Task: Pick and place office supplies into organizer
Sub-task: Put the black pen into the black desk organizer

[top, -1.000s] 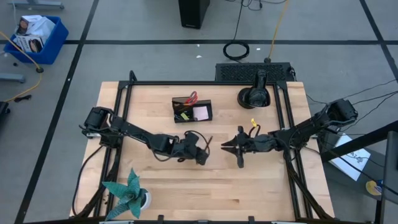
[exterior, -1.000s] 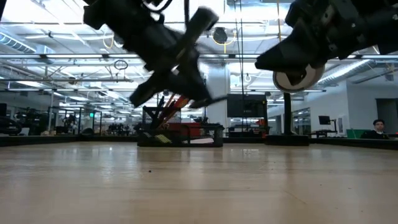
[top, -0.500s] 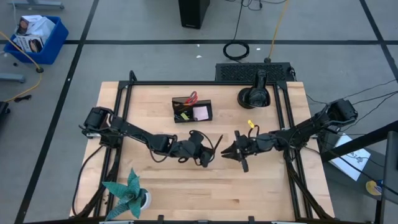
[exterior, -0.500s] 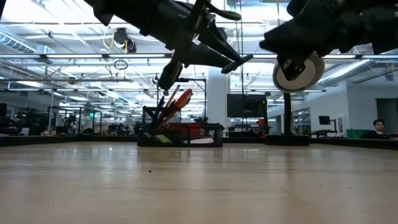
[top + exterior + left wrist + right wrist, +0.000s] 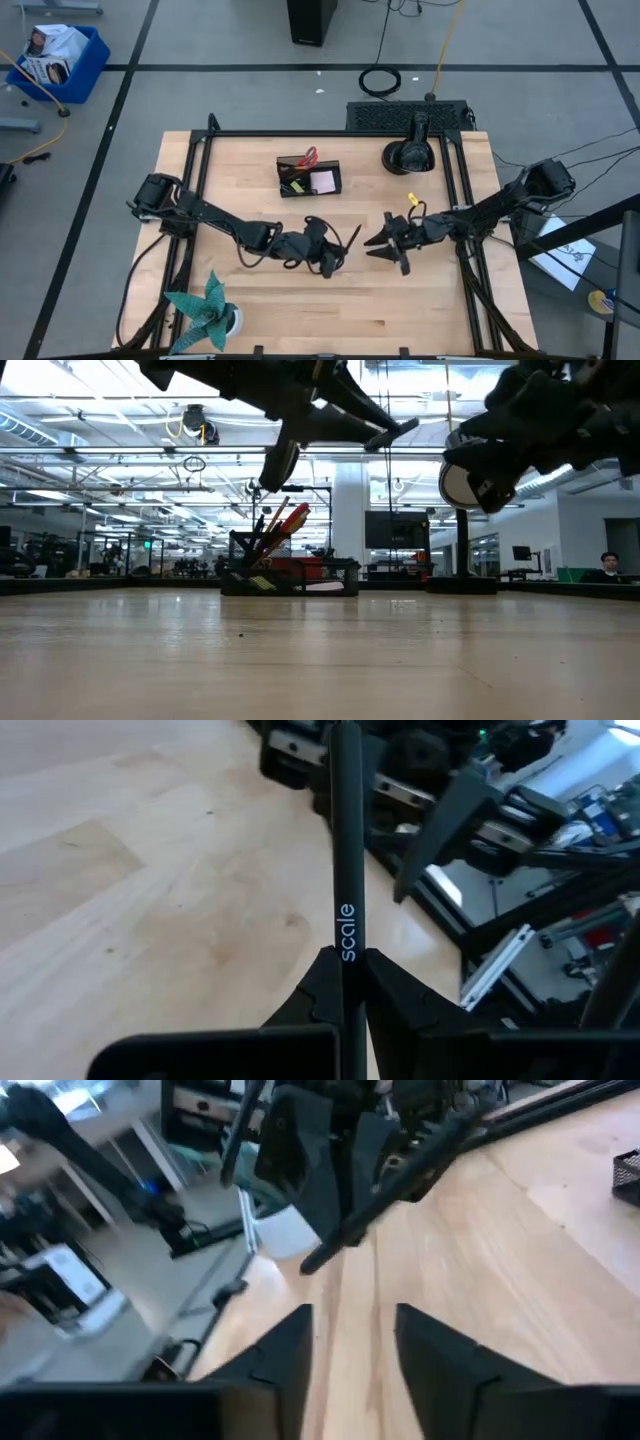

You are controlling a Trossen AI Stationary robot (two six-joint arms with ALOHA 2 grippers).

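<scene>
Above mid-table, a black pen [image 5: 345, 870] was clamped in the closed left gripper [image 5: 330, 258]; the right gripper [image 5: 392, 243], nearby, appeared parted and empty.

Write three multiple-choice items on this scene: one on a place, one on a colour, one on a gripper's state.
1. Where is the organizer?
A. by the plant
B. toward the table's far edge, left of the round black stand
C. under the right arm

2. What colour is the pen?
A. black
B. orange
C. pink

3. How is the left gripper?
A. open, empty
B. out of view
C. shut on the pen

Key: B, the high view shows it; A, the barrel is black; C, its fingers pinch the pen.
</scene>
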